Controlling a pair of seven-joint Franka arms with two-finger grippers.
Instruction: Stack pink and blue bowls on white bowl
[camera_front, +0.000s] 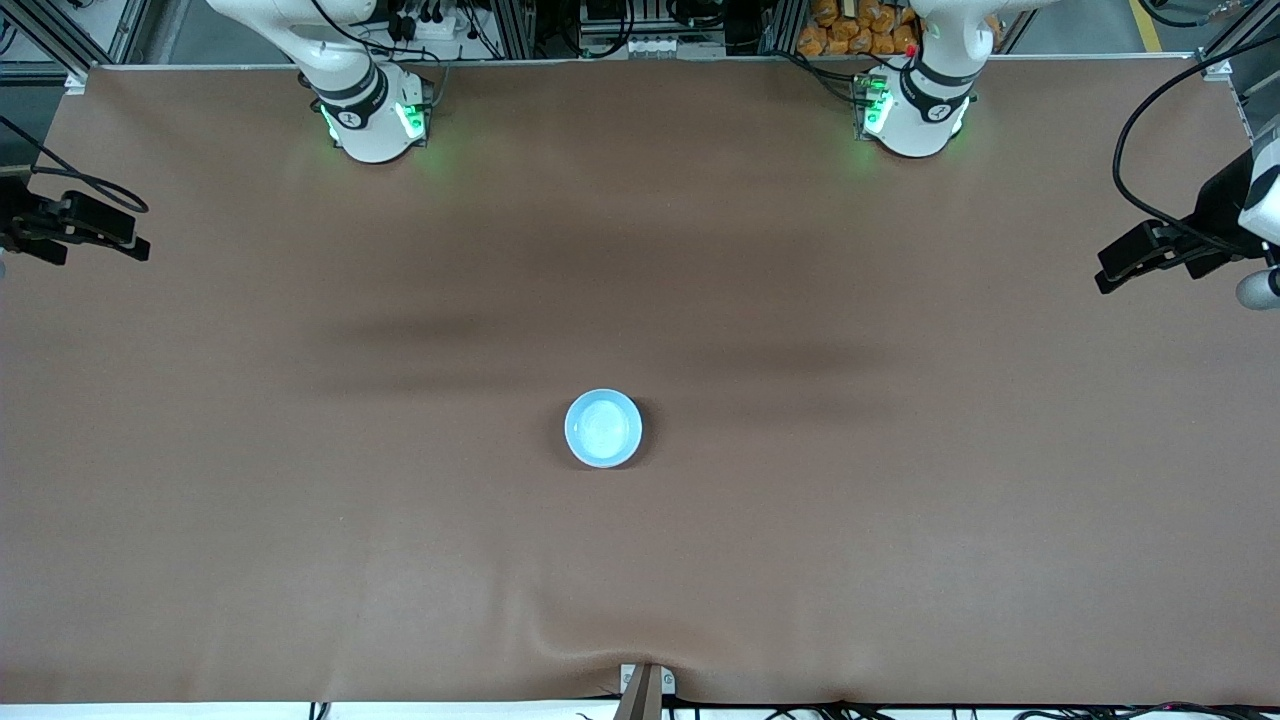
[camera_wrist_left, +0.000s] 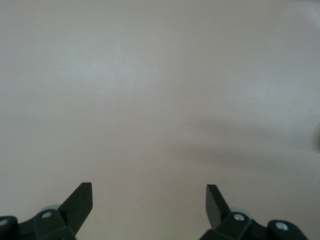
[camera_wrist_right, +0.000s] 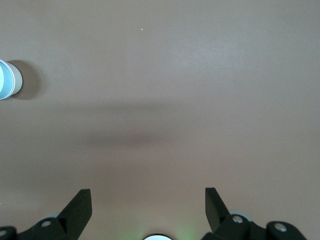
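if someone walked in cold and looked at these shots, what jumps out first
The blue bowl stands alone near the middle of the brown table; whether the other bowls are nested under it cannot be told. Both arms wait pulled out to the table's ends: the left gripper and the right gripper hang open over bare table, holding nothing.

Bowl stack (camera_front: 603, 428) mid-table is the only obstacle; brown table (camera_front: 300, 500) open all round.
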